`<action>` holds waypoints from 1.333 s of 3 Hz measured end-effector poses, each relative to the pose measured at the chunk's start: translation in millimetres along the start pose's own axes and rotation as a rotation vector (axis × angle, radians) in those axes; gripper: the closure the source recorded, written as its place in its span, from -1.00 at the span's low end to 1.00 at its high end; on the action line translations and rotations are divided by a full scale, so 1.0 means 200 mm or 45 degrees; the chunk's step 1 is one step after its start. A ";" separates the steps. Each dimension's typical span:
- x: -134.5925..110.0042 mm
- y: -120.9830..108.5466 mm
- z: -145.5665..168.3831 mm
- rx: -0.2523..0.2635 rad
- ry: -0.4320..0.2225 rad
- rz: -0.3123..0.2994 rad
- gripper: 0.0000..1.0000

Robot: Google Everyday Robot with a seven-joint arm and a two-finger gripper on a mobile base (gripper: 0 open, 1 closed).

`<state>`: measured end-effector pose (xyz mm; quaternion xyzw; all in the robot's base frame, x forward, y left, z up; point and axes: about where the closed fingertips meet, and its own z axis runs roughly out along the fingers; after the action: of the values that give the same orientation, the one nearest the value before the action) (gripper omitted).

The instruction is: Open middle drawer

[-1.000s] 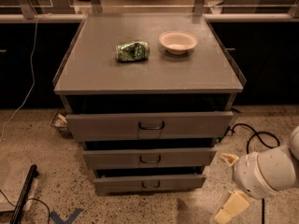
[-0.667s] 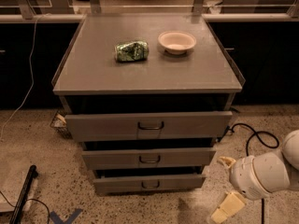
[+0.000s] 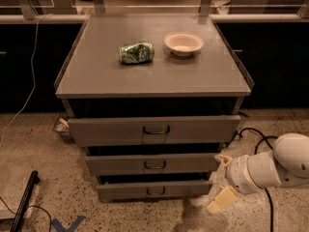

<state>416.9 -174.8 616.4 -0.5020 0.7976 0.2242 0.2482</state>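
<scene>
The middle drawer (image 3: 154, 164) is a shallow grey front with a small dark bar handle (image 3: 155, 165). It sits in the grey cabinet between the taller top drawer (image 3: 153, 129) and the narrower bottom drawer (image 3: 154, 190). The top drawer stands out furthest towards me, and the middle one stands out less. My gripper (image 3: 220, 180) is low at the right, just off the right ends of the middle and bottom drawers. Its cream fingers (image 3: 221, 200) are spread apart and hold nothing. It is well to the right of the handle.
A crumpled green bag (image 3: 136, 52) and a white bowl (image 3: 183, 43) lie on the cabinet top (image 3: 96, 76). Black cables (image 3: 253, 132) run on the floor at the right. A black pole (image 3: 25, 199) and blue tape (image 3: 67, 223) lie on the floor at the left.
My gripper and arm have moved left and down, closer to the right side of the drawers. The drawers have not moved.
</scene>
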 end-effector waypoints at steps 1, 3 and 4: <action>0.00 0.00 0.00 0.000 0.000 0.000 -1.00; 0.03 -0.10 0.28 0.026 -0.166 0.004 -1.00; 0.06 -0.16 0.46 0.068 -0.212 -0.032 -1.00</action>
<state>458.4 -139.7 533.9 -0.4849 0.7734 0.2408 0.3297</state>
